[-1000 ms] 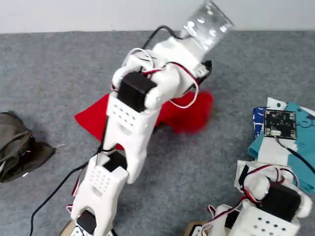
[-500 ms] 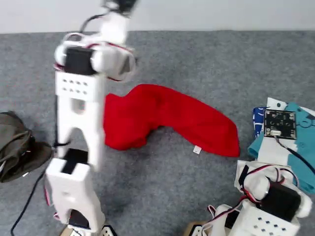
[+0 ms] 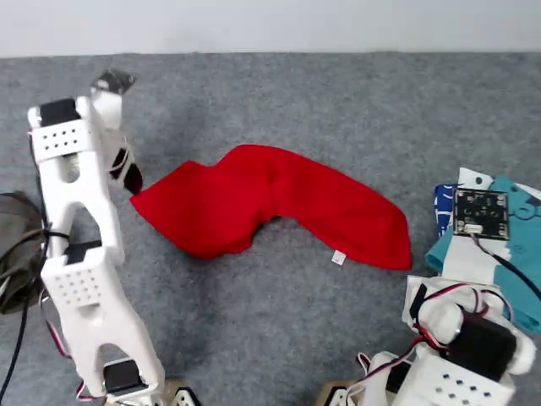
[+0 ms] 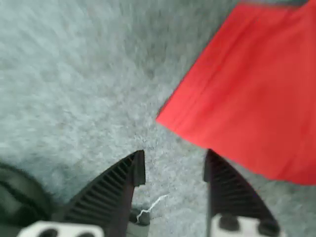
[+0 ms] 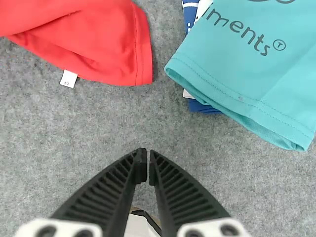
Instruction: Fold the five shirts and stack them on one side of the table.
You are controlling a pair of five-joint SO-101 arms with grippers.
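Grey surface (image 3: 338, 101): dark garment (image 3: 15, 216) at one edge, partly behind left arm.
Teal shirt (image 5: 247, 59): atop a blue one (image 5: 200, 106), opposite side.
Red shirt (image 3: 270, 207): mid-surface, loosely doubled over, rumpled, white tag (image 3: 339, 258) showing.
Left end effector (image 4: 173, 168): fingers apart, empty, beside the red corner.
Right end effector (image 5: 148, 165): pressed together, empty.

Table (image 3: 338, 118): grey, carpet-like top running up to a pale wall at the far edge. Red shirt (image 3: 270, 207) sprawled loose across the middle, partly doubled over, with a small white tag (image 3: 339, 258) on the nap beside its near hem. At the right edge, a folded teal shirt (image 5: 247, 74) lies over a blue shirt (image 5: 193, 15), just beside the red one; well apart at the left edge sits a bunched dark olive garment (image 3: 10, 216).
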